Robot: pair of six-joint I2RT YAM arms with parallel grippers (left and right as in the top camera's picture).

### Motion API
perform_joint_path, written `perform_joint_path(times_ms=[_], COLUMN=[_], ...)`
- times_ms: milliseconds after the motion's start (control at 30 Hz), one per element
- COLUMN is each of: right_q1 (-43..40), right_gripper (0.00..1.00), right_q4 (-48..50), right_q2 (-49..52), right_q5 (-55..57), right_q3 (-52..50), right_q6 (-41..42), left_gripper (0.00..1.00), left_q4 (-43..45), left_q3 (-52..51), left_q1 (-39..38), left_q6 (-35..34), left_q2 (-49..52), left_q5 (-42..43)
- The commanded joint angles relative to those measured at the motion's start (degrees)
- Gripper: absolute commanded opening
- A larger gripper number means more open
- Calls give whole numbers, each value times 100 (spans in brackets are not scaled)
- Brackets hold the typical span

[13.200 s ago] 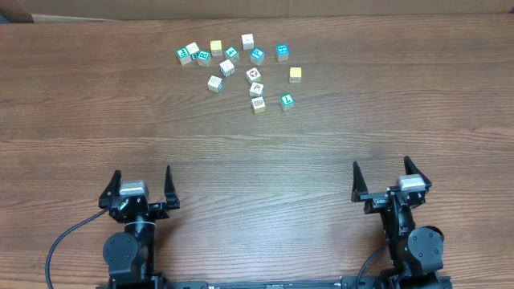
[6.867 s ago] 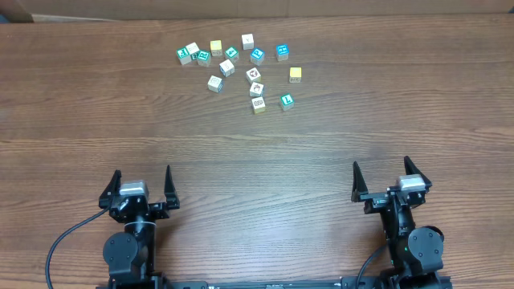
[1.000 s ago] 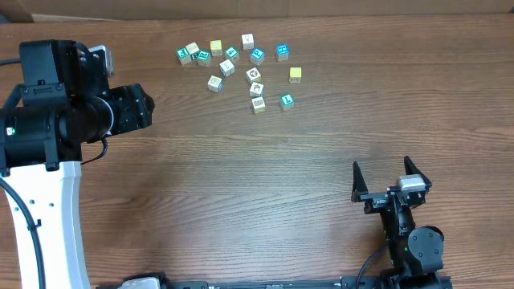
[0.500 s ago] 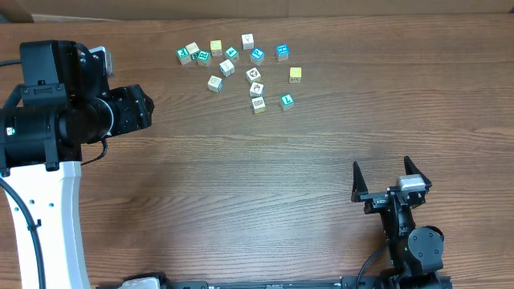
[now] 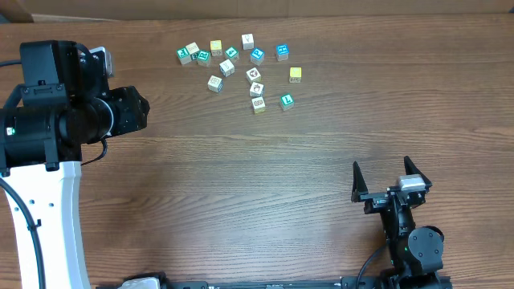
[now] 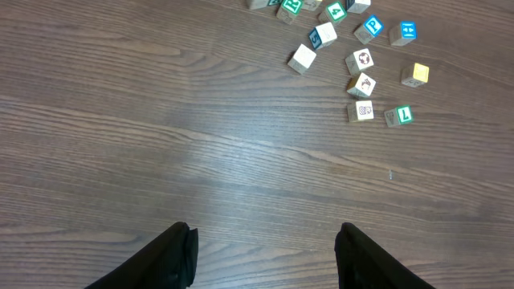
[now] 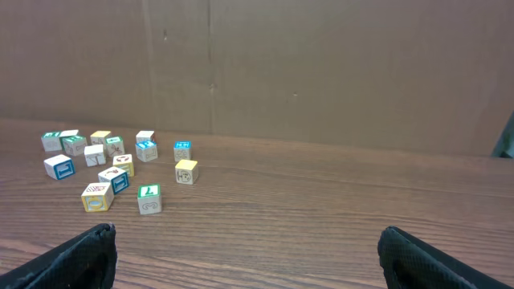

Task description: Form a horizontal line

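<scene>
I am watching the cubes (image 5: 254, 75) lying in a loose cluster near the far edge of the desk (image 5: 257, 185). They are not yet lined up, and most are sitting apart from one another. The plain yellow cube (image 5: 295, 74) is sitting alone on the cluster's right side. The tan cube with the brown mark (image 5: 259, 103) and a teal-faced cube (image 5: 287, 101) are sitting at its near edge with a gap between them.

My left arm (image 5: 72, 112) is reaching over the left side of the desk, well apart from the cluster. The left hand (image 6: 263, 237) is hovering above bare wood, fingers partly apart and gripping nothing. The right hand (image 5: 381, 170) is sitting at the near right of the desk, fingers spread wide and empty.
</scene>
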Motion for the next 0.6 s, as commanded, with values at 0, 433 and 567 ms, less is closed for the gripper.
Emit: perform_joint_path(times_ms=[0,433,567], right_q1=[-15,-15,-15], right_gripper=[100,100,100], right_q4=[17,17,17], right_q2=[-63,-63,-63], right_q5=[-26,-26,-26], right_q3=[-59,-59,-59], right_q6=[-24,-26,-26], left_gripper=[55,61,61], left_q4=[-2,39,61], left_q3=[146,-76,-76], left_q1=[-15,-15,-15], left_q6=[2,0,-42], left_q2=[46,85,125], left_q5=[-35,-33,-33])
